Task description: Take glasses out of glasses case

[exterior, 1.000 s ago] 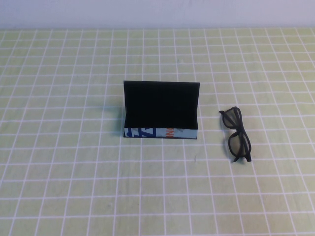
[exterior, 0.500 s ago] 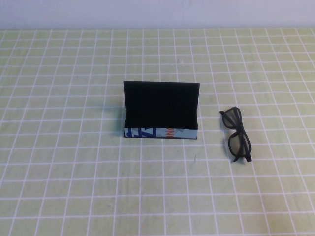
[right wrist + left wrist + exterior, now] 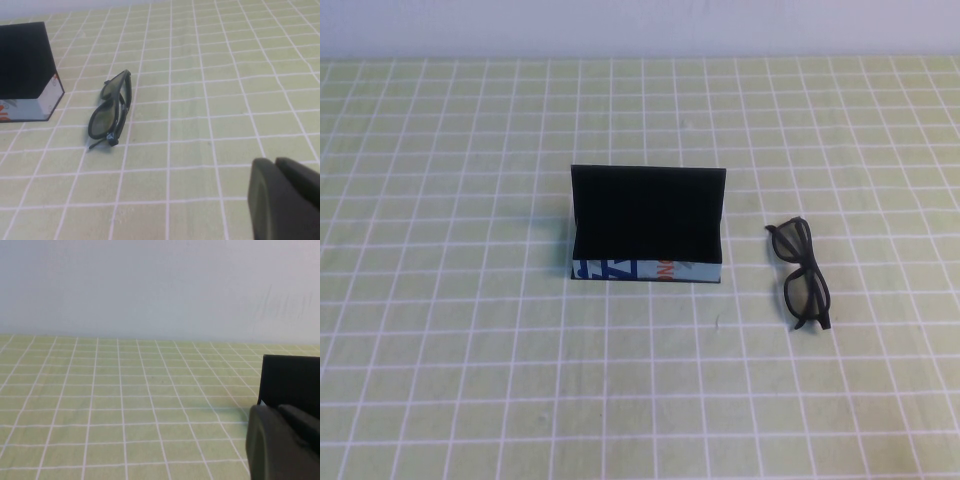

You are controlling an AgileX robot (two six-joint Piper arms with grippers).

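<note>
The left gripper (image 3: pixel 282 442) was visible only in its own wrist view, as a dark body low over the cloth with the case (image 3: pixel 292 382) just beyond it; whether its jaws were apart could not be told. The right gripper (image 3: pixel 285 197) likewise appeared only in its wrist view, near the cloth and well apart from the glasses (image 3: pixel 111 111), its opening also impossible to tell. Neither arm reached into the high view. There the case (image 3: pixel 647 225) stood at the centre of the checked cloth (image 3: pixel 440 350), lid raised upright at the far side, printed blue strip facing near. The glasses (image 3: pixel 801 274) lay folded on the cloth to the right of the case, apart from it, so removal appeared already done. As judged, the glasses would be light and stiff, with smooth plastic liable to slip and lenses liable to scratch; a hold across the thick frame at the bridge, or on the folded arms, seemed safer than any on a lens.
</note>
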